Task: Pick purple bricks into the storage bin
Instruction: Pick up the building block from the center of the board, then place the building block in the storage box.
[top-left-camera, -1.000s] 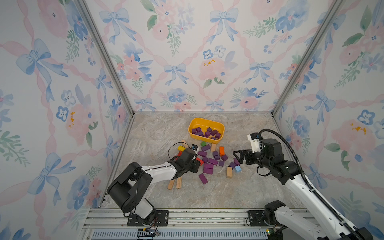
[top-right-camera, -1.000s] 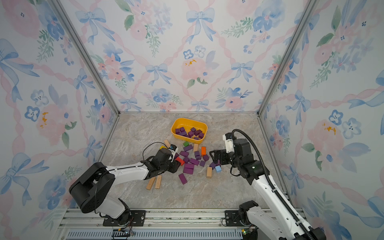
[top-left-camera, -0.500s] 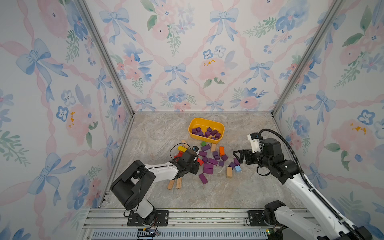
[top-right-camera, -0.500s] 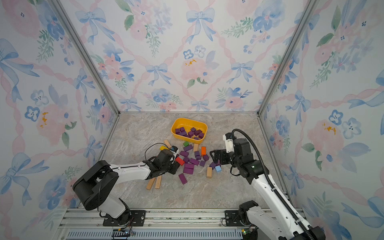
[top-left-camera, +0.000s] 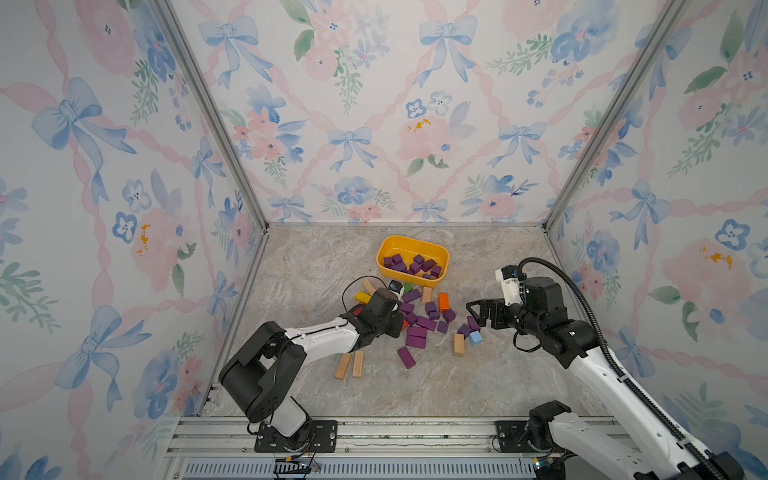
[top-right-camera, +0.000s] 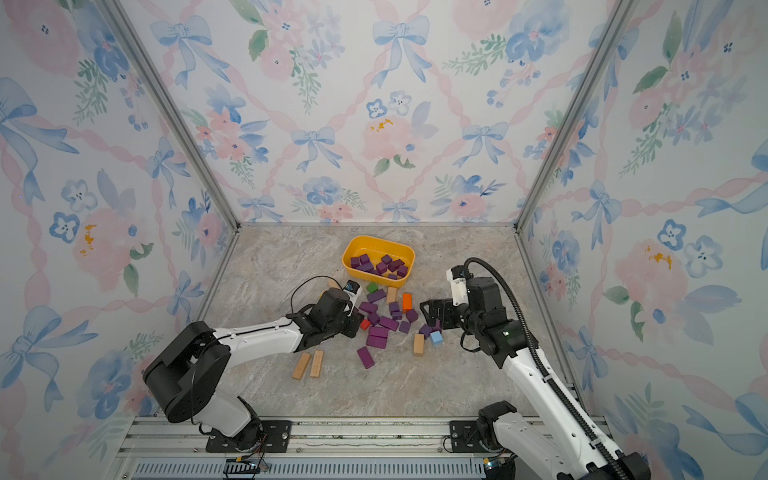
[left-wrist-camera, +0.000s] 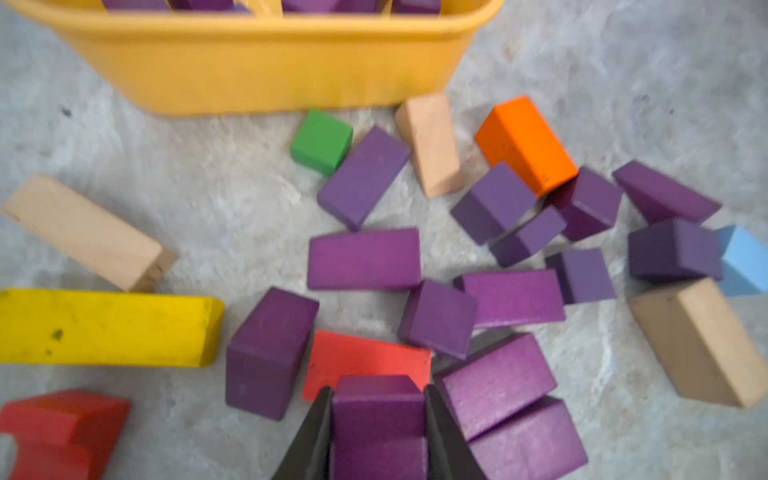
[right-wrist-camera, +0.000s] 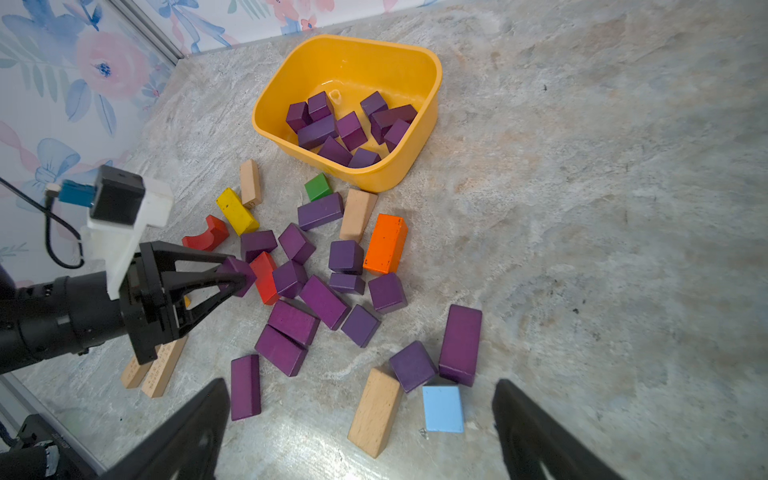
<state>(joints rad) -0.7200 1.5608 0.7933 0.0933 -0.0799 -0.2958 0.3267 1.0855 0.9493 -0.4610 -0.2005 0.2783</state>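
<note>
Several purple bricks (top-left-camera: 417, 336) (top-right-camera: 377, 336) lie scattered on the stone floor in front of the yellow storage bin (top-left-camera: 413, 245) (top-right-camera: 378, 240), which holds several more. My left gripper (left-wrist-camera: 378, 395) (right-wrist-camera: 237, 276) is shut on one purple brick (left-wrist-camera: 378, 415) (right-wrist-camera: 240, 269) at the left edge of the pile, just over a red block (left-wrist-camera: 365, 361). My right gripper (right-wrist-camera: 357, 386) (top-left-camera: 473, 316) hangs open over the right end of the pile, above a purple cube (right-wrist-camera: 412, 365), and holds nothing.
Mixed in with the pile are an orange block (top-left-camera: 443, 301), a green cube (right-wrist-camera: 318, 186), a yellow bar (right-wrist-camera: 237, 211), a red arch (right-wrist-camera: 208, 237), a light blue block (right-wrist-camera: 443, 408) and tan bars (top-left-camera: 351, 365) (right-wrist-camera: 376, 409). Walls enclose the floor on three sides.
My left gripper's jaws have closed onto a purple brick at the pile's left edge. The right arm has stayed in place, still open.
</note>
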